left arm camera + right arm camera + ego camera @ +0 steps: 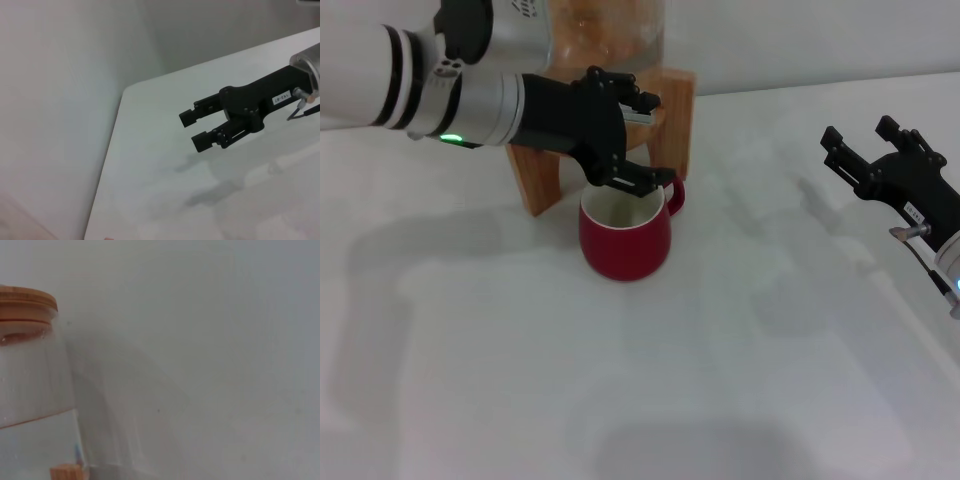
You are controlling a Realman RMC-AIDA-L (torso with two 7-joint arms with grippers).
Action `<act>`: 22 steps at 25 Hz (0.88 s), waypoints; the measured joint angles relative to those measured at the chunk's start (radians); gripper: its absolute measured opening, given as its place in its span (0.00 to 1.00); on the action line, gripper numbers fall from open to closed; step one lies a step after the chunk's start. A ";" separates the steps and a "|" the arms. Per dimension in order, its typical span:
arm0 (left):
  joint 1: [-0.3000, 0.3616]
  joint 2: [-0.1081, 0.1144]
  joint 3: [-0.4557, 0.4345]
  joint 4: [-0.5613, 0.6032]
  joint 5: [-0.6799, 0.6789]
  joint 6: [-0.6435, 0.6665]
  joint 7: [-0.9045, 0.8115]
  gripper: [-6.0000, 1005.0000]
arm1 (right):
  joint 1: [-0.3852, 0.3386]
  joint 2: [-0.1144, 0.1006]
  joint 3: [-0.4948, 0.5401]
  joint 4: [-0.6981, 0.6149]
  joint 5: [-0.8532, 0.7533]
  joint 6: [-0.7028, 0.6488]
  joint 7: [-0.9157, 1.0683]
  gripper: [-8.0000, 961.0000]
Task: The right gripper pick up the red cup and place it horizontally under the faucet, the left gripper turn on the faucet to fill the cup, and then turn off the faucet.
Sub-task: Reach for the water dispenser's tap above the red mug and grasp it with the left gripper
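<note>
Two claws in view: right claw (865, 150) well off to the right above the white surface (720, 380), fingers parted, holding nothing. Red cup (625, 240) upright on the surface just before the wooden stand (545, 185). Left claw (638, 140) above the cup's rim at the faucet (642, 117), fingers spread around it; grip cannot be told; glass jar (605, 30) behind.

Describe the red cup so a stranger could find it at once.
Start at the wooden stand carrying the glass jar at the table's far side. Just in front sits the red cup, below the left gripper: the only red, rounded thing there.
</note>
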 joint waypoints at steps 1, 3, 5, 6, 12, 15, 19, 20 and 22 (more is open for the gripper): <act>0.005 0.000 0.000 0.009 0.001 -0.002 -0.003 0.84 | 0.000 0.000 0.000 0.000 0.000 0.000 0.000 0.87; 0.016 0.000 0.002 0.028 0.003 -0.006 -0.009 0.84 | 0.000 0.000 0.000 -0.001 0.000 0.000 0.000 0.87; 0.021 0.001 0.004 0.037 0.005 -0.012 -0.015 0.84 | 0.000 0.000 0.000 -0.001 0.000 0.000 0.000 0.87; 0.021 0.001 0.004 0.038 0.005 -0.015 -0.019 0.84 | 0.000 0.000 0.000 -0.001 0.000 0.000 0.000 0.87; 0.024 0.002 0.001 0.038 0.006 -0.023 -0.024 0.84 | 0.000 0.000 0.000 -0.002 0.000 -0.001 0.000 0.87; 0.025 0.003 0.003 0.038 0.006 -0.023 -0.023 0.84 | 0.000 0.000 0.000 -0.002 0.000 -0.001 0.000 0.87; 0.026 0.004 0.001 0.039 0.008 -0.018 -0.017 0.84 | 0.000 0.000 0.000 -0.002 -0.001 -0.002 0.000 0.87; 0.026 0.004 0.001 0.039 0.008 -0.017 -0.017 0.84 | 0.000 0.000 0.000 -0.002 -0.002 -0.002 0.000 0.87; 0.024 0.004 0.002 0.039 0.008 -0.016 -0.015 0.84 | 0.000 0.000 0.000 -0.002 -0.002 -0.002 0.000 0.87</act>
